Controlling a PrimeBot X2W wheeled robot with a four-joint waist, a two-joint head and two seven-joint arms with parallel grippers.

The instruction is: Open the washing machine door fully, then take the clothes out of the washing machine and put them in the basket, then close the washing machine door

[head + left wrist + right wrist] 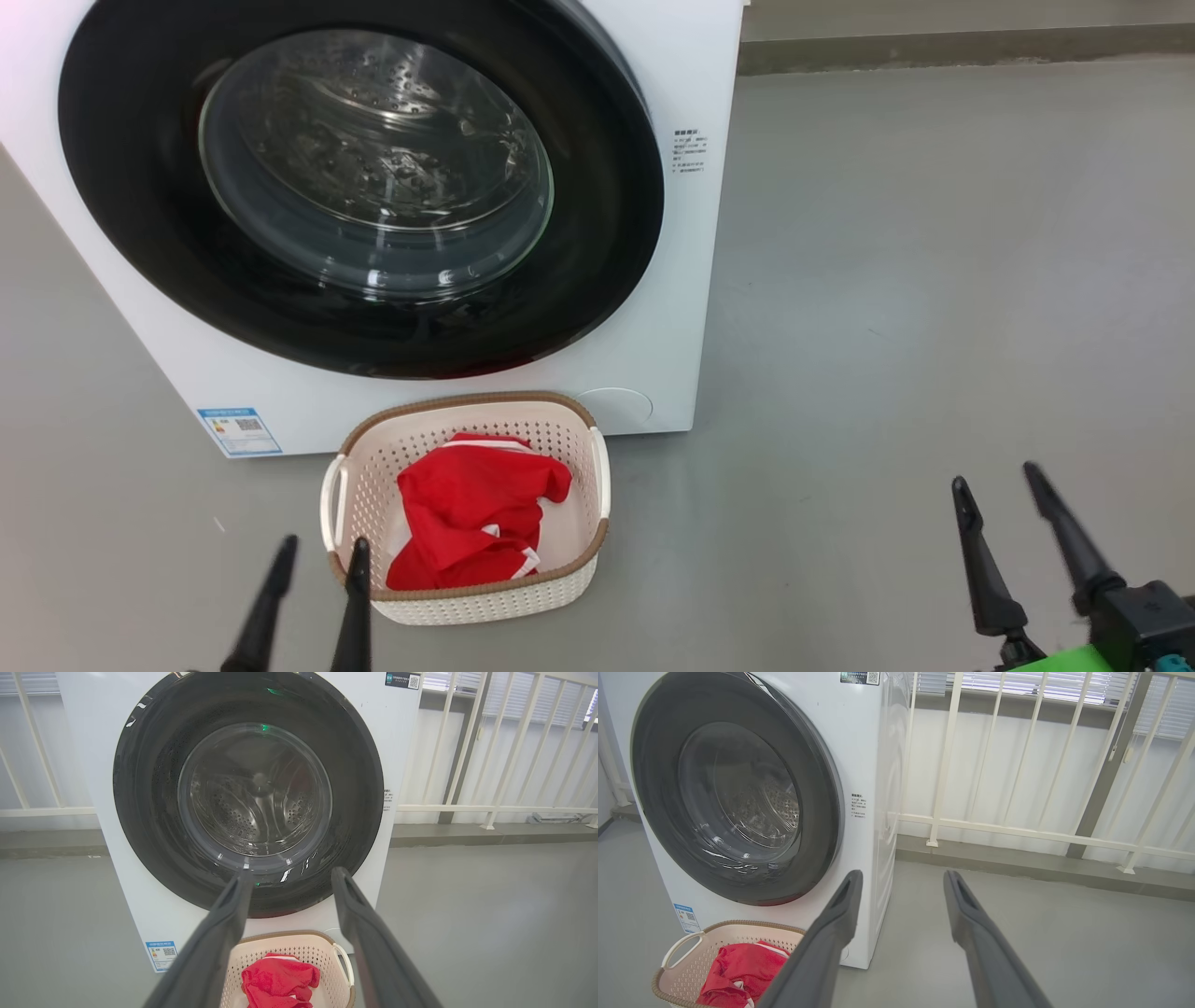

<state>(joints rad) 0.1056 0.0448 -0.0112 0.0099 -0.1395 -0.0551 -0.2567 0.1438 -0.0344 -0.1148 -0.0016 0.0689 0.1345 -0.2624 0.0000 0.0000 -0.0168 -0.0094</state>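
Observation:
The white washing machine (653, 308) stands on the floor with its round black-rimmed door (140, 224) flat against the front, the steel drum visible through the glass bowl (373, 159). Directly before it sits the cream basket (485, 597) holding the red clothes (471, 523) with white trim. My left gripper (322, 551) is open at the basket's near left corner, holding nothing. Over bare floor to the right, my right gripper (999, 481) is open too. In the left wrist view the door (364, 798), basket (327, 952) and clothes (278, 982) show beyond the gripper (292, 875).
Grey floor (934, 280) spreads wide to the machine's right. A white railing (1017, 830) with a low kerb runs behind the machine. A small blue label (239, 430) sits at the machine's lower left corner.

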